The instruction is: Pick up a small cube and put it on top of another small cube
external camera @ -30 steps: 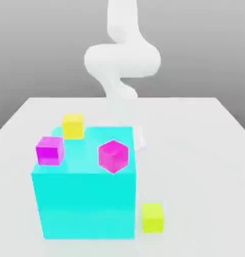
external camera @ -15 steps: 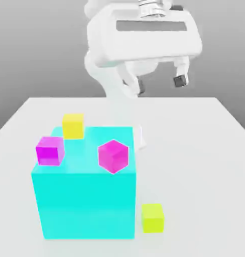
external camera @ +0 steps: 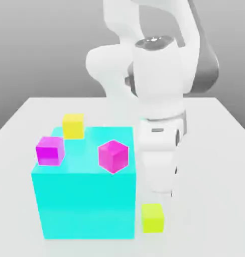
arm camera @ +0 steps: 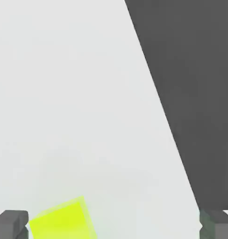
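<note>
The lime cube (external camera: 152, 218) sits on the table (external camera: 210, 165) just below the wide-spread fingers (arm camera: 11, 225) — likely light, rigid, smooth; best pinched across two flat opposite sides.

hidden: my fingertips, behind my own hand in the exterior view | cut off: my fingers (arm camera: 10, 224) and the small cube (arm camera: 62, 224) at the hand view's edge
</note>
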{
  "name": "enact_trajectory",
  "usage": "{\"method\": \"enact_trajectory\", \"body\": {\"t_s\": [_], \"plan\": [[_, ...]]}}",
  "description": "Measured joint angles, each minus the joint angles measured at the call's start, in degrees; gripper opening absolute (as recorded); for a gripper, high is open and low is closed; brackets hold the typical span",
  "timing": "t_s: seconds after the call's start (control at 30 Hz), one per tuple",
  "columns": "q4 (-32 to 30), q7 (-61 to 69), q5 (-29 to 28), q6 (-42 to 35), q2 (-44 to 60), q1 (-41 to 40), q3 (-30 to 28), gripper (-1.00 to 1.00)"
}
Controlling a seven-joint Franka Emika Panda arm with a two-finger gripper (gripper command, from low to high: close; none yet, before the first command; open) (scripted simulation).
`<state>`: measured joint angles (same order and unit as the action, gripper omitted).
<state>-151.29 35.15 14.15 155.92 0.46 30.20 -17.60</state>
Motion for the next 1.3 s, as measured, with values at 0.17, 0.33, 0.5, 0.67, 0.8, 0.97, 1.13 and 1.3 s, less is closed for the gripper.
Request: {"method": "enact_trajectory", "body": {"t_s": [0.17,0.33,0.5,0.67,0.8,0.97,1.13,1.3], "plan": [[-3.1,5.8,-6.4,4.4,5.3,0.3,-0.5,0.00],[-2.3,9.9,-3.4,9.2,11.1,-1.3,2.0,0.00],[-1.0,14.1,2.2,14.1,17.7,-6.0,7.9,0.00],[-0.9,14.5,2.6,14.8,18.7,-7.1,9.1,-1.00],[-1.0,14.1,2.0,14.2,17.9,-6.5,8.4,-1.00],[-2.2,9.9,-3.6,9.6,11.7,-2.9,3.4,-1.00],[-2.6,6.3,-7.9,5.1,6.0,-1.8,0.8,-1.00],[0.0,5.1,-0.8,0.3,-1.1,-1.1,1.0,-1.00]]}}
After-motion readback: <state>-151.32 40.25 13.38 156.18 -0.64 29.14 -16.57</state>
